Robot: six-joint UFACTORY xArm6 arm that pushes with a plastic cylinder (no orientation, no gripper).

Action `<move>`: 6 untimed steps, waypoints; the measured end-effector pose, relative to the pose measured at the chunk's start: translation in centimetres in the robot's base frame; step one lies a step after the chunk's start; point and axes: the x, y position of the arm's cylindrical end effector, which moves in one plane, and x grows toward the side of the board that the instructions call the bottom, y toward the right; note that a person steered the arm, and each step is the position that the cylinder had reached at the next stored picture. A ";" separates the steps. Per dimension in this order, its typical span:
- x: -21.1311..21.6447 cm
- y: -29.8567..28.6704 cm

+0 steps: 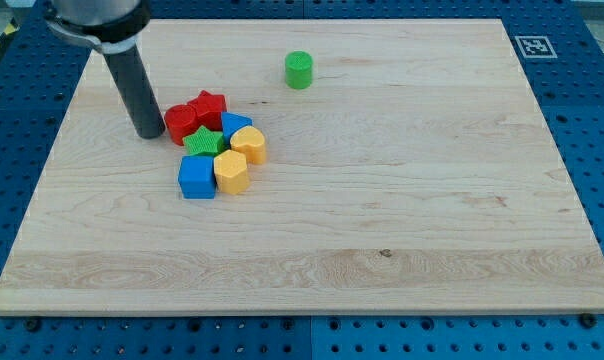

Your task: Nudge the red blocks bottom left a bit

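Camera view, sole one: pale wooden board (402, 220) lying on blue perforated table (582, 340), printed square marker (531, 46) at board's top-right corner. Dark straight rod (132, 85) slanting down from view's top left; my tip (150, 133) planted on board just left of red cylinder-ish plastic block (180, 121), touching or nearly so, can't tell which. No fingers on this rig, so nothing clenched or grasped, bare rod end only. Red star-shaped plastic block (211, 105) pressed against first red block's upper right. Both reds at top-left edge of tight cluster in board's upper-left area. Green star-shaped block (204, 143) directly below reds, touching. Blue block (234, 124), shape unclear, to right of reds, partly hidden. Yellow heart-ish block (249, 144) at cluster's right. Yellow hexagonal block (231, 172) and blue cube (196, 177) along cluster's bottom, side by side. Green cylinder block (299, 70) alone, well apart toward view's top.
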 end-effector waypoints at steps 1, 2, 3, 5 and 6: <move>-4.0 0.0; -6.2 2.5; -7.2 7.0; -3.9 8.1; -3.6 8.1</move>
